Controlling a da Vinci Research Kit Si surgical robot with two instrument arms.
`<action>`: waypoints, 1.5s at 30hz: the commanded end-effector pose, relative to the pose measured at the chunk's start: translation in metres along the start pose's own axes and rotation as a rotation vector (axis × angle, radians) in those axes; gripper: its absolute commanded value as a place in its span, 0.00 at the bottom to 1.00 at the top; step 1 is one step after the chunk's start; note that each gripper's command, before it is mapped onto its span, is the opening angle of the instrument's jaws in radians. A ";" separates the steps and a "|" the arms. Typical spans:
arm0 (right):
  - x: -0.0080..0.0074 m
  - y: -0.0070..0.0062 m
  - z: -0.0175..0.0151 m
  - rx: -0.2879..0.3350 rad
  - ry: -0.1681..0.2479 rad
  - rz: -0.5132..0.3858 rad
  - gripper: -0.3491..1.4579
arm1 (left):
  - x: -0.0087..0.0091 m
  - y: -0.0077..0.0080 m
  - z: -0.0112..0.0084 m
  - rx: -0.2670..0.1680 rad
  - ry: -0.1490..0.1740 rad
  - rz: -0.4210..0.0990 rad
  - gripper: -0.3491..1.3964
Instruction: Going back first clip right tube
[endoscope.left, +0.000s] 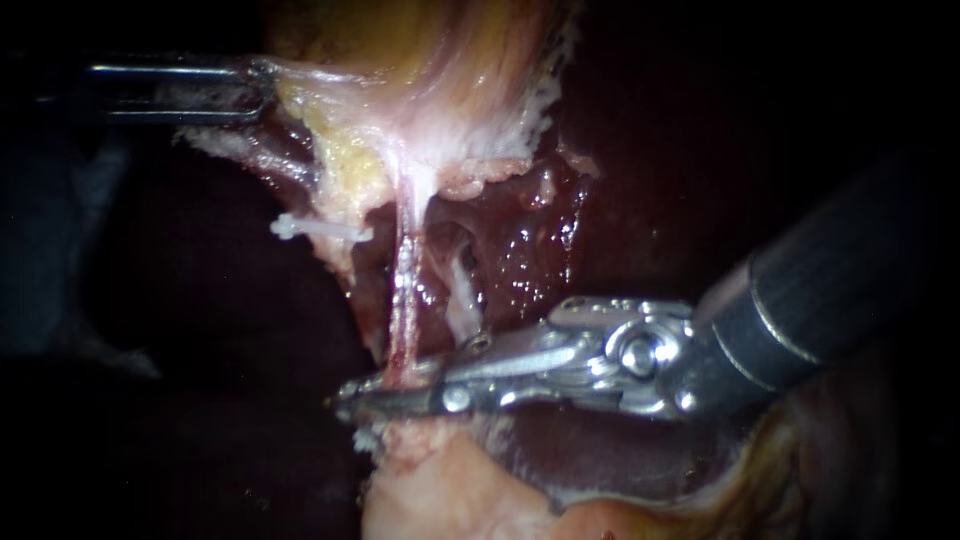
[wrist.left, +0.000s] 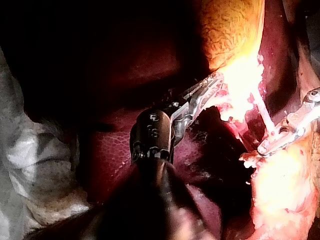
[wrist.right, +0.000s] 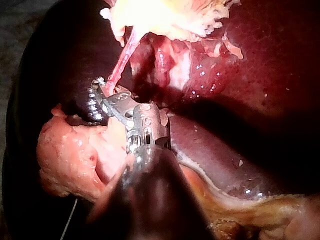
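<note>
A thin pink tube (endoscope.left: 404, 285) runs taut from the pale yellow gallbladder (endoscope.left: 430, 70) down to fatty tissue (endoscope.left: 430, 470). My right instrument (endoscope.left: 392, 392) comes in from the right, and its long metal jaws lie almost together across the tube's lower end, one on each side. The same grip shows in the right wrist view (wrist.right: 102, 92) and the left wrist view (wrist.left: 277, 137). A white clip (endoscope.left: 310, 230) sits on tissue left of the tube. At the upper left, my left instrument (endoscope.left: 258, 92) is shut on the gallbladder's edge, holding it stretched (wrist.left: 212, 85).
A shorter whitish strand (endoscope.left: 462, 295) lies just right of the pink tube. Dark red liver (endoscope.left: 530, 240) fills the space behind and around the tubes. The right instrument's wrist and dark shaft (endoscope.left: 800, 310) cross the lower right.
</note>
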 end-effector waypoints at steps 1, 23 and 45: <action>0.0000 0.0000 0.0000 -0.002 0.002 0.000 0.00 | 0.0000 0.0000 0.0000 0.000 0.000 0.000 0.00; -0.0017 0.0038 -0.0002 -0.116 0.036 -0.418 0.47 | -0.0001 0.0000 0.0001 0.001 0.000 0.001 0.00; -0.0026 0.0032 -0.0154 -0.167 0.030 -0.667 0.47 | -0.0002 0.0000 0.0000 0.000 0.000 0.001 0.00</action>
